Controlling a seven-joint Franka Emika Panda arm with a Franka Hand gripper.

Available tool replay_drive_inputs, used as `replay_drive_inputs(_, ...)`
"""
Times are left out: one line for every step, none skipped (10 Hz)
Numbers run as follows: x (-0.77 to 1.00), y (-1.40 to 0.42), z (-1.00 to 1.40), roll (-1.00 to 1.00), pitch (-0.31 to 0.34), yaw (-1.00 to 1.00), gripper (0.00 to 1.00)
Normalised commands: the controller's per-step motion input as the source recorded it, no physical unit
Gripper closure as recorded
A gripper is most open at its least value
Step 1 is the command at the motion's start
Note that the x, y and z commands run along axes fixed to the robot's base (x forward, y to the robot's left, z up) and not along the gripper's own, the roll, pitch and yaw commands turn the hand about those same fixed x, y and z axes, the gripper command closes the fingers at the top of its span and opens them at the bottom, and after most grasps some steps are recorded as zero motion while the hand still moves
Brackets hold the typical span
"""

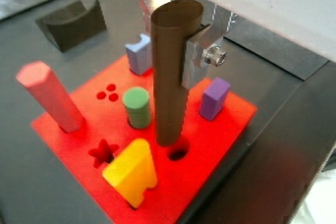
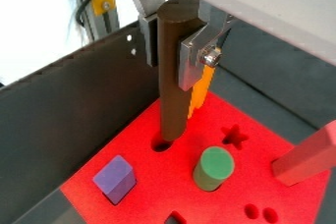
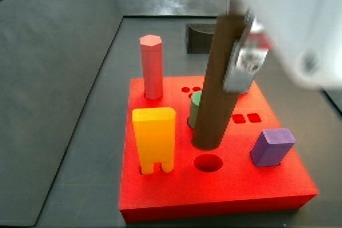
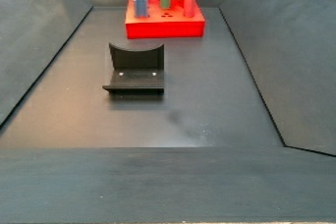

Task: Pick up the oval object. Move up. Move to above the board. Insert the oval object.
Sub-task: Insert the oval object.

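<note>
My gripper (image 1: pixel 178 39) is shut on the oval object (image 1: pixel 170 90), a tall dark-brown peg, near its top. It also shows in a wrist view (image 2: pixel 172 46) and a side view (image 3: pixel 238 57). The peg stands nearly upright over the red board (image 1: pixel 79 147). Its lower end is at the mouth of an oval hole (image 1: pixel 179 152), which peeks out beside it (image 2: pixel 159 144). In a side view the peg (image 3: pixel 217 92) leans slightly and its tip sits just behind the hole (image 3: pixel 210 162). I cannot tell whether the tip has entered.
The board bears a salmon hexagonal post (image 1: pixel 50 96), a green cylinder (image 1: pixel 138 108), a yellow piece (image 1: pixel 132 173), a purple block (image 1: pixel 214 98) and a blue piece (image 1: pixel 140 55). The dark fixture (image 4: pixel 136 69) stands on the floor, away from the board (image 4: pixel 164 24). Dark walls surround the floor.
</note>
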Motion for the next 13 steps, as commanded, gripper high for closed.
replay_drive_inputs(-0.04,0.0,-0.29,-0.07,-0.109,0.02,1.0)
replay_drive_inputs(-0.1,-0.09,-0.38,0.0,-0.034,0.11,1.0)
replay_drive_inputs(-0.18,-0.26,-0.34,0.14,-0.011,0.24,1.0)
replay_drive_inputs(0.03,-0.22,-0.34,0.05,-0.011,0.18,1.0)
replay_drive_inputs(0.21,-0.19,-0.23,0.0,-0.073,0.07,1.0)
replay_drive_inputs(0.16,-0.04,-0.04,0.0,-0.047,0.0,1.0)
replay_drive_inputs(0.16,0.02,0.0,0.0,0.0,-0.04,1.0)
replay_drive_inputs(0.24,0.07,0.0,0.0,0.014,-0.14,1.0)
replay_drive_inputs(0.13,0.09,-0.04,0.1,0.087,-0.21,1.0)
replay_drive_inputs(0.04,0.01,-0.12,0.2,0.18,-0.19,1.0)
replay_drive_inputs(0.09,0.0,-0.22,0.17,0.106,-0.14,1.0)
replay_drive_inputs(0.0,0.0,-0.36,0.11,0.0,-0.01,1.0)
replay_drive_inputs(0.0,-0.03,-0.52,0.17,0.0,0.0,1.0)
